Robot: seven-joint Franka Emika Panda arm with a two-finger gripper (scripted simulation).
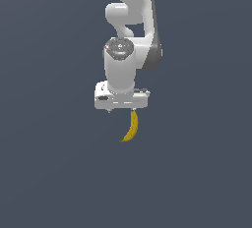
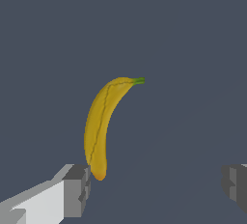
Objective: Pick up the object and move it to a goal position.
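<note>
Fingers first, right up against the wrist camera: 2 grey pads are showing, 1 at each side of the frame, and they are standing wide apart with nothing between them. So the gripper is open and holding nothing.

Now the banana. It is lying on the flat grey floor, and it is not sitting between the pads. In the wrist view its blunt end is just beside 1 finger, close enough that I cannot tell whether they are touching, and the rest of the fruit is running away from the gripper, out ahead of it. The green stem tip is pointing away from the fingers, and the curve is bowing toward the near finger's side.

From the exterior view the banana is poking out from under the hand, toward the camera, stem tip lowest in the frame and hooking slightly to the exterior view's left.

The long axis is running roughly across the line joining the 2 pads, which suits a grasp across the body. My read: the gripper is needing a shift sideways toward that near finger and forward along the fruit, so the middle of the banana sits between the pads before closing. No goal marker is showing in either view.
</note>
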